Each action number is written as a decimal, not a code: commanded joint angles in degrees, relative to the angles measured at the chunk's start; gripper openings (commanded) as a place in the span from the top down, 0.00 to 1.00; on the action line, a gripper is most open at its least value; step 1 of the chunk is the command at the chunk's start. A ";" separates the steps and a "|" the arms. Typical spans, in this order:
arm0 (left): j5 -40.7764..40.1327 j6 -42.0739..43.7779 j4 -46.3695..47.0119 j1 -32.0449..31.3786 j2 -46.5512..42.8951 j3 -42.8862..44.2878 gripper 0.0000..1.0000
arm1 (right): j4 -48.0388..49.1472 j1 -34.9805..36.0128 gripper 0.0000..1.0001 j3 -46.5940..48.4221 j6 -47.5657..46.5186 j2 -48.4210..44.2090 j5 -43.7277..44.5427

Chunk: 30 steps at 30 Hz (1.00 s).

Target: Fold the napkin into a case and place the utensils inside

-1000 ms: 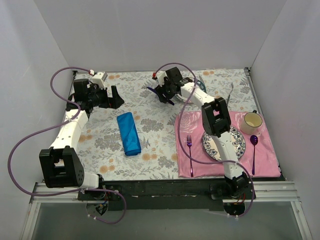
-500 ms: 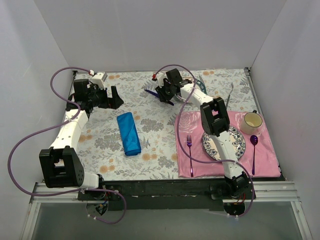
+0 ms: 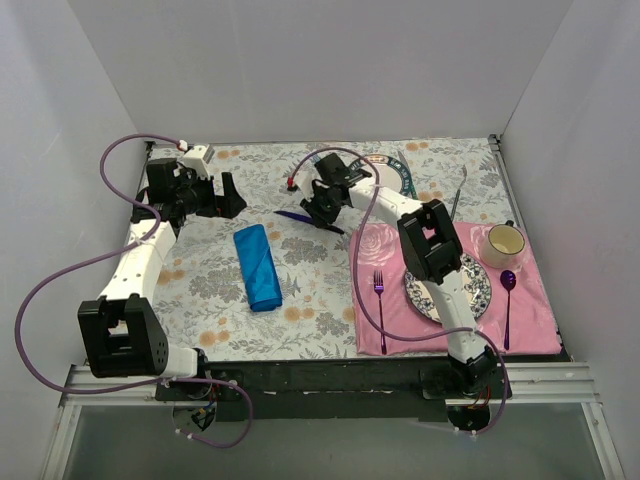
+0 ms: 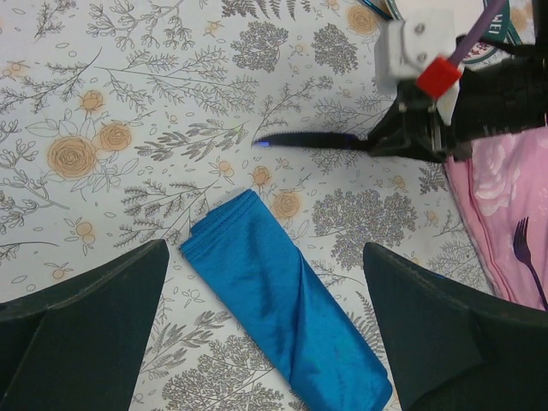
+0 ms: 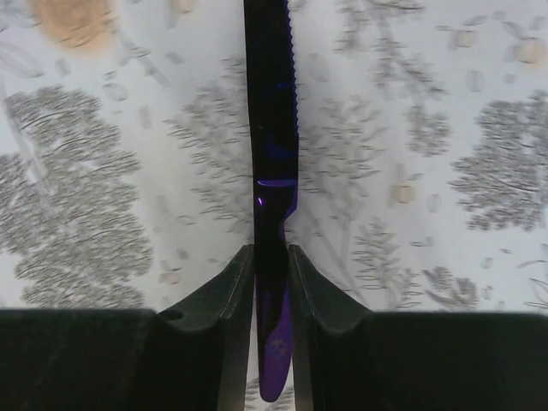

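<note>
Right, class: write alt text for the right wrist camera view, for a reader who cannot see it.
The right claw grips a slim dark purple knife near its handle, and the serrated blade points straight up the frame. Beneath it lies a white tablecloth printed with grey foliage and orange flowers.

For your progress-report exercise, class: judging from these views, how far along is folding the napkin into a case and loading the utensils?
Done: the napkin lies folded as a narrow case. In hand: the right gripper is shut on the dark purple knife, apart from the case; the left gripper is open and empty. Left: loading the case; no utensil shows inside it yet.
</note>
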 commanded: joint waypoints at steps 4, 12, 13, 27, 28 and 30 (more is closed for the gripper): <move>-0.03 -0.20 0.05 0.11 -4.53 -0.93 0.02 | -17.02 3.49 0.66 -4.39 -6.23 0.81 5.70; -0.03 -0.03 0.14 0.11 -4.62 -1.28 0.02 | -18.42 5.16 0.54 1.23 -8.09 4.59 8.52; -0.12 0.06 0.14 0.11 -4.71 -1.37 0.02 | -18.60 5.69 0.54 2.28 -8.44 4.94 8.43; -0.38 0.06 0.14 0.03 -5.33 -2.51 0.02 | -19.93 6.57 0.57 6.07 -14.15 11.89 6.32; -0.38 0.06 0.14 0.11 -5.41 -2.51 0.02 | -20.01 6.66 0.60 6.42 -14.67 12.15 5.71; -0.55 0.06 0.05 0.11 -5.59 -2.60 0.02 | -21.06 6.39 0.67 7.64 -15.29 13.29 4.31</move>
